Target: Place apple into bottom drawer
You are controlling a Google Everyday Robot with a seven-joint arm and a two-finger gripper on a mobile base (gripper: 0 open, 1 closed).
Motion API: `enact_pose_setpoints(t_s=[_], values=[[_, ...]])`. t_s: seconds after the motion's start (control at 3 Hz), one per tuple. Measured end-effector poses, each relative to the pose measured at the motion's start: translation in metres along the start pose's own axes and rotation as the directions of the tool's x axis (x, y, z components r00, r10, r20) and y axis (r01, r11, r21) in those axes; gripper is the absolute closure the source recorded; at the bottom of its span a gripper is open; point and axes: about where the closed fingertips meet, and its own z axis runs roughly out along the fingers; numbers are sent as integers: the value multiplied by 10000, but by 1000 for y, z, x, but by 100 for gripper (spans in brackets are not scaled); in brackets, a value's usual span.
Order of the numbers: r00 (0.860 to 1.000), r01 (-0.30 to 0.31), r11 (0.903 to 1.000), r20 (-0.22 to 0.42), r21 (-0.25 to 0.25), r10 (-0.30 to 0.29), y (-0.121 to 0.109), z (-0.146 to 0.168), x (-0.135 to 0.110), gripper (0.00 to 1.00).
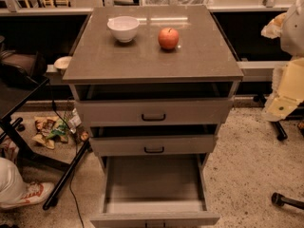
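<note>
The apple [168, 38], red-orange and round, sits on the grey-brown cabinet top [152, 61], right of centre near the back. The bottom drawer [153, 182] is pulled wide open towards me and its flat inside is bare. My gripper [284, 87] is the pale cream part at the right edge of the view. It is beside the cabinet's right side, apart from the apple and well above the floor. It holds nothing that I can see.
A white bowl [123, 28] stands left of the apple. Two shallower drawers with black handles [153, 117] [154, 149] are slightly ajar above the bottom one. A black desk [23, 96], snack bags [52, 129], a cable and a shoe [31, 194] lie left; a chair wheel [280, 199] is right.
</note>
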Motion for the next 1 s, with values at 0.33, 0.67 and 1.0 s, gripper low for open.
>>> enact_pose_setpoints(t_s=[0.33,0.67,1.0], values=[[10000,-1,10000,1,0,1,0,0,0,0],[9971,-567,9982,513,190,557,-34,13,1,0],[9862,-1240,9915,1158,399,1187,-89,38,-1,0]])
